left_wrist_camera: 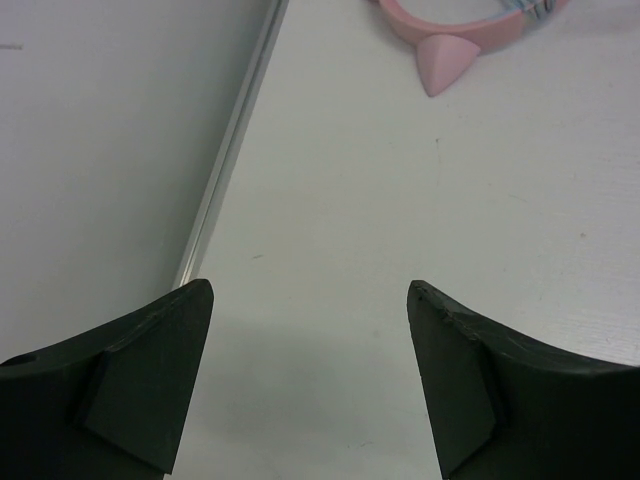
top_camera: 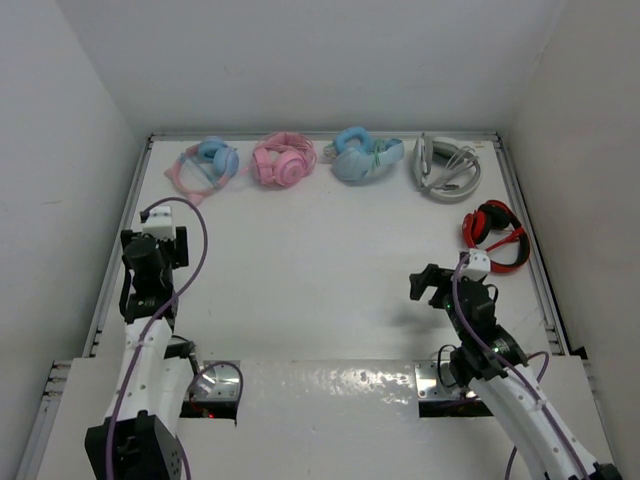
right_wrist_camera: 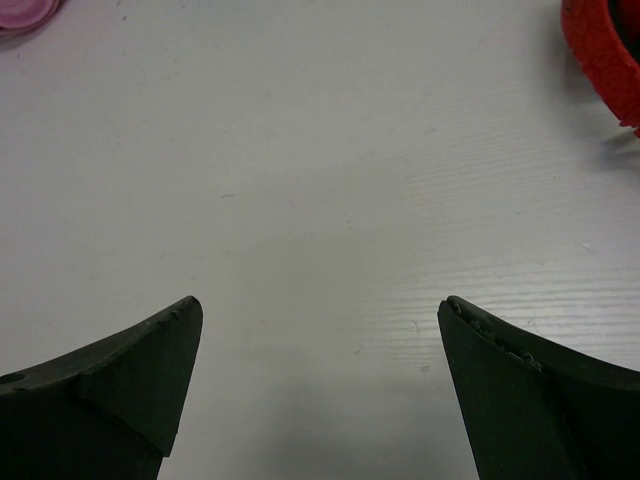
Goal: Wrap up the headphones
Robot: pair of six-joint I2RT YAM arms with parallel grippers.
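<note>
The headphones [top_camera: 205, 165], with a pink cat-eared headband and light blue ear cups, lie at the far left of the table's back row. In the left wrist view only part of the pink headband with one cat ear [left_wrist_camera: 447, 58] shows at the top edge. My left gripper [top_camera: 152, 250] is open and empty, above the table near its left edge, short of the headphones; it also shows in the left wrist view [left_wrist_camera: 310, 290]. My right gripper [top_camera: 432, 284] is open and empty over the table's right middle; it also shows in the right wrist view [right_wrist_camera: 320, 302].
All-pink headphones [top_camera: 283, 160], all-light-blue headphones [top_camera: 362, 155] and grey headphones [top_camera: 447, 166] lie along the back. Red headphones [top_camera: 495, 235] lie right, just beyond my right gripper, their edge in the right wrist view [right_wrist_camera: 603, 55]. A metal rail [left_wrist_camera: 228, 165] borders the table's left edge.
</note>
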